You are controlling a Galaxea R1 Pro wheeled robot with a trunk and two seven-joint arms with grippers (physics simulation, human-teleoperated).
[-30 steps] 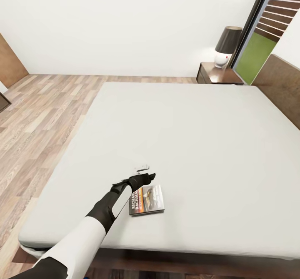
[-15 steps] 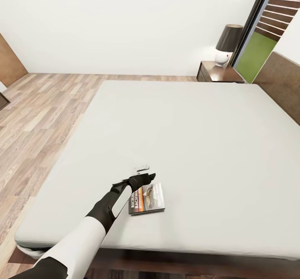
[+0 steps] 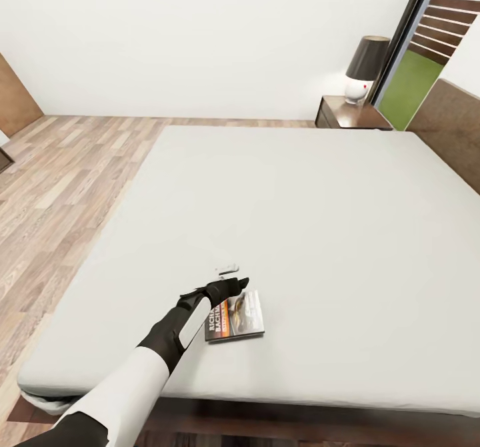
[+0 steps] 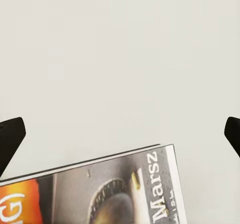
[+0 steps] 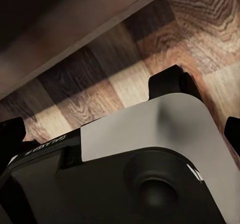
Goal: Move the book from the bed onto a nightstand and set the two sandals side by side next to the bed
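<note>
The book (image 3: 235, 315), a thin paperback with an orange band and white lettering, lies flat on the grey mattress of the bed (image 3: 300, 220) near its front edge. My left gripper (image 3: 229, 283) hovers just over the book's upper left corner and is open. In the left wrist view the book (image 4: 105, 191) lies a little short of the gap, with the two black fingertips (image 4: 10, 139) spread wide and nothing between them. My right gripper (image 5: 120, 134) hangs open down by my own base above the floor. A nightstand (image 3: 351, 115) stands beyond the bed's far right corner. The sandals are out of view.
A dark-shaded lamp (image 3: 365, 67) on a white base sits on the nightstand. The brown headboard (image 3: 457, 127) runs along the bed's right side. Wood-plank floor (image 3: 60, 187) stretches to the left of the bed. A tall window (image 3: 417, 53) is at the back right.
The whole head view has shifted slightly, so the bed spreads a little wider in the picture. The left arm keeps its place in the picture, while the book has shifted slightly up under the hand.
</note>
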